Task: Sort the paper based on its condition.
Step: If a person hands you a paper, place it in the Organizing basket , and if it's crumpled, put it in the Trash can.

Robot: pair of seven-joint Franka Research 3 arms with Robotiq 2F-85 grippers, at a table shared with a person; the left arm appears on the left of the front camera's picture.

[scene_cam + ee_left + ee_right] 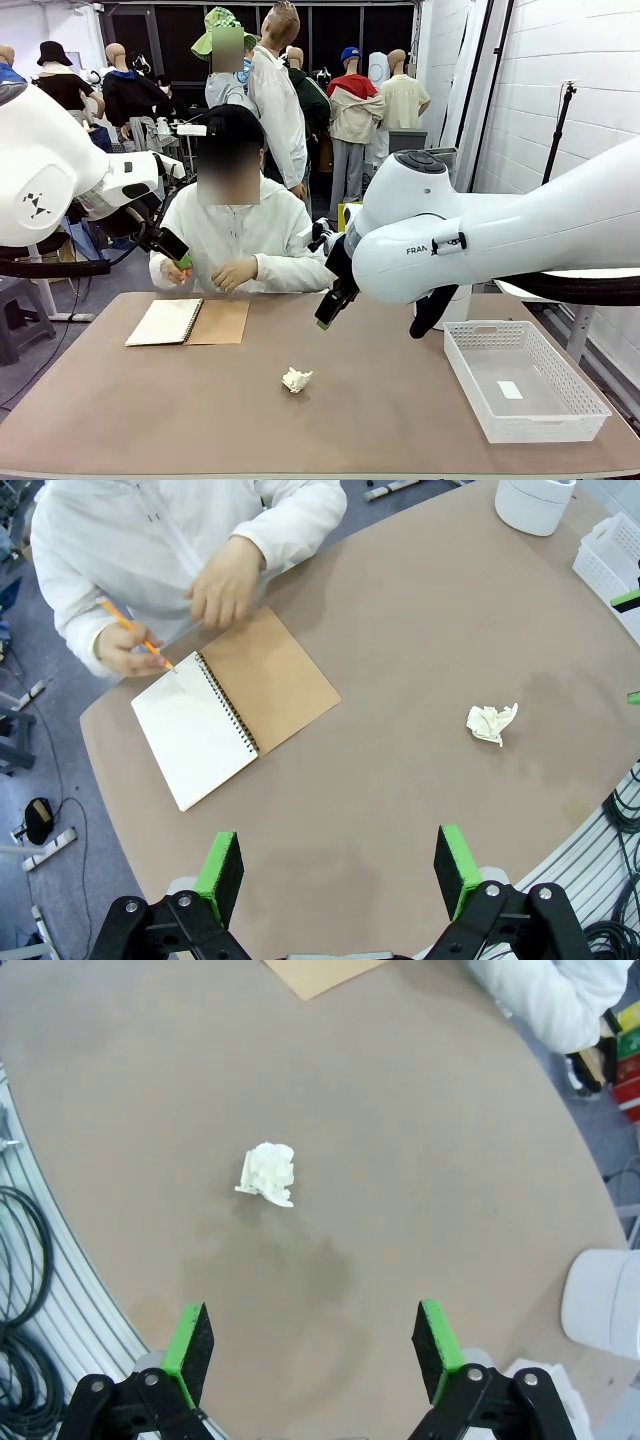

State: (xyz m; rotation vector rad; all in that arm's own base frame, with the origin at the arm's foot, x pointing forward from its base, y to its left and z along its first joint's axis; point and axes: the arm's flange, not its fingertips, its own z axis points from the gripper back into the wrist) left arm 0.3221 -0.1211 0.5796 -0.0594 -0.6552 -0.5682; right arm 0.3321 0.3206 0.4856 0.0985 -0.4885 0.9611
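A crumpled ball of white paper [296, 379] lies alone near the middle of the brown table [380, 420]. In the left wrist view the paper ball [492, 722] is far ahead and to the right of my left gripper [338, 875], which is open and empty, high above the table. Below my right gripper [312, 1348], also open and empty, the paper ball [268, 1173] sits ahead and slightly left of the fingers. From the front, my left gripper [178, 255] hangs at the far left and my right gripper [330, 308] hovers over the table's middle.
A spiral notebook [187, 322] with a brown cover lies open before the person, whose hand [128, 645] holds a pencil at its page. A white mesh basket [468, 380] stands at the right with a small white slip [510, 389] inside. A white round container [535, 502] stands behind it.
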